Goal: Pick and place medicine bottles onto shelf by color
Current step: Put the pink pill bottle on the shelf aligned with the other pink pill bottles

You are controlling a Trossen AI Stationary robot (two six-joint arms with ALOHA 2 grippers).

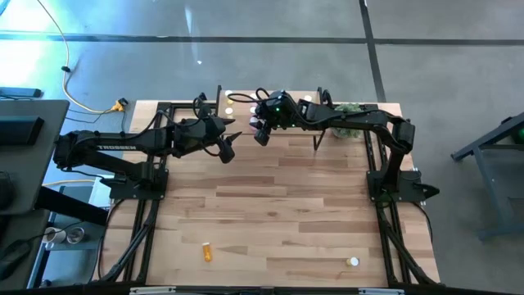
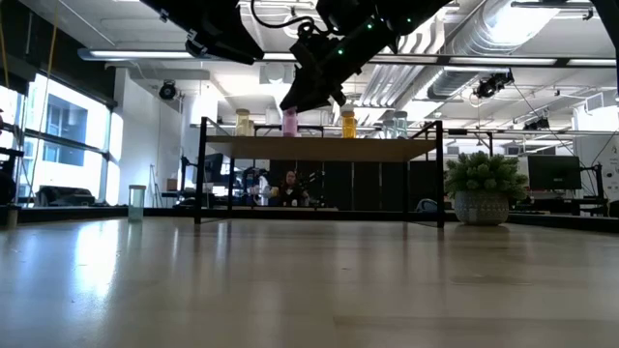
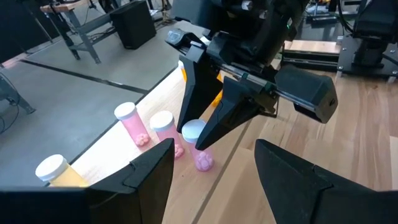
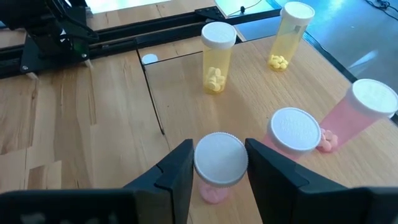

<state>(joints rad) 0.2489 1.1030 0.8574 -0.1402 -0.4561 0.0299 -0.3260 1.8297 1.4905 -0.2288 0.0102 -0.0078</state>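
Observation:
The shelf (image 2: pixel 319 148) stands at the table's far edge with several white-capped medicine bottles upright on it: two yellow ones (image 4: pixel 217 59) (image 4: pixel 292 34) and pink ones (image 4: pixel 292 134) (image 4: pixel 367 109). Another pink bottle (image 4: pixel 221 158) stands on the shelf board between the fingers of my right gripper (image 4: pixel 221 168), which is open and slants down over it. My left gripper (image 3: pixel 214 180) hovers open above the table near the shelf's left part (image 1: pixel 228 147), with nothing between its fingers. An orange bottle (image 1: pixel 207 251) lies near the table's front edge. My right gripper's fingers (image 4: pixel 180 165) flank the white cap (image 4: pixel 221 149) of the pink bottle, coming slanting down from the table's right side. The bottle stands upright on its base on the shelf. I cannot tell whether the fingers touch the cap.
A potted green plant (image 2: pixel 482 184) sits beside the shelf's right end. A white-capped bottle (image 1: pixel 353 262) stands near the front right and a pale bottle (image 2: pixel 136 201) at the left. The wide middle of the tabletop (image 1: pixel 278 197) is bare wood.

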